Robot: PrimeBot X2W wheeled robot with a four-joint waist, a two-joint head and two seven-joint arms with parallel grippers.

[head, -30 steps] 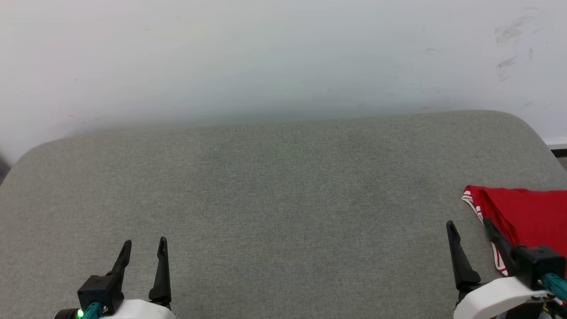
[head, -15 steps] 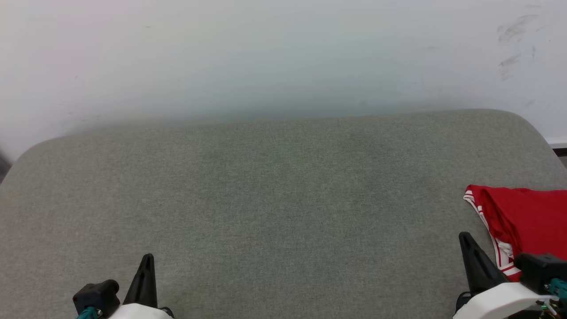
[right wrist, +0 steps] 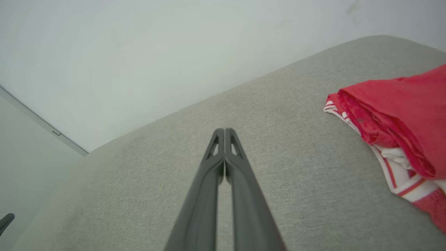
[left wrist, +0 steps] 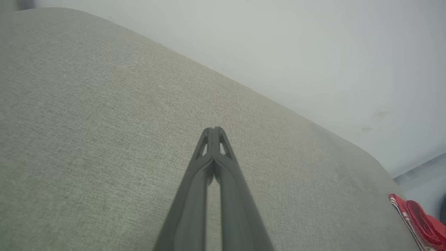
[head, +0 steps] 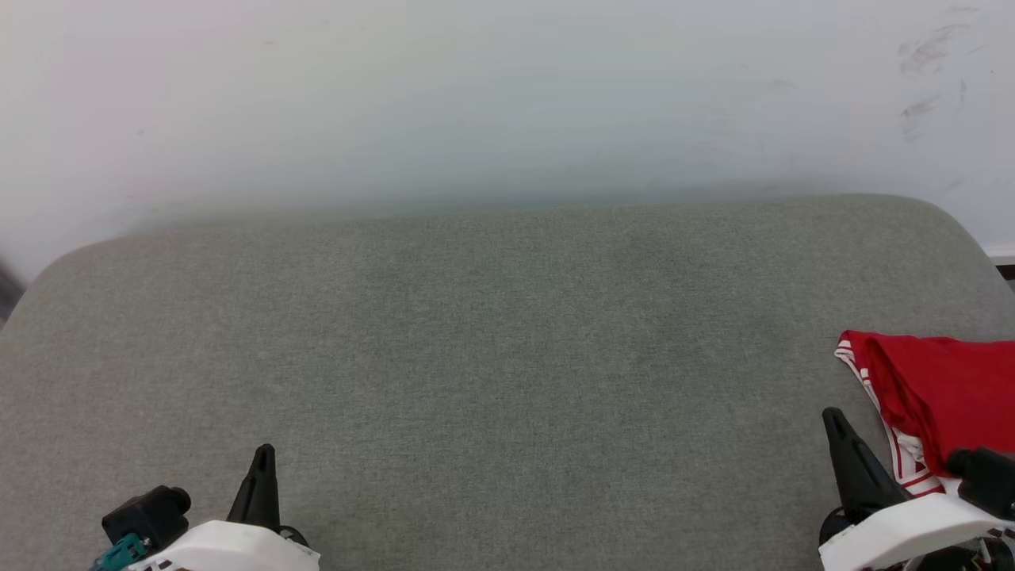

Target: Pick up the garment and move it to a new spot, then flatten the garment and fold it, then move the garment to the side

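The garment [head: 940,385] lies folded at the right edge of the grey cushioned surface [head: 492,349], red with white and red-striped trim along its near side. It also shows in the right wrist view [right wrist: 400,115] and far right in the left wrist view [left wrist: 421,223]. Its letters and number are hidden. My right gripper [head: 831,419] is shut, empty, just left of the garment and apart from it; its fingertips meet [right wrist: 224,130]. My left gripper [head: 263,452] is shut and empty at the lower left, over bare cushion [left wrist: 213,129].
A pale wall [head: 507,103] rises directly behind the cushion's far edge, with scuff marks [head: 920,55] at its upper right. The cushion's corners are rounded. A dark strip of floor [head: 1005,271] shows past the right corner.
Both grippers went from open to shut and drew back toward the bottom edge. The right gripper's finger stayed clear of the garment's trim. The garment stayed where it was.
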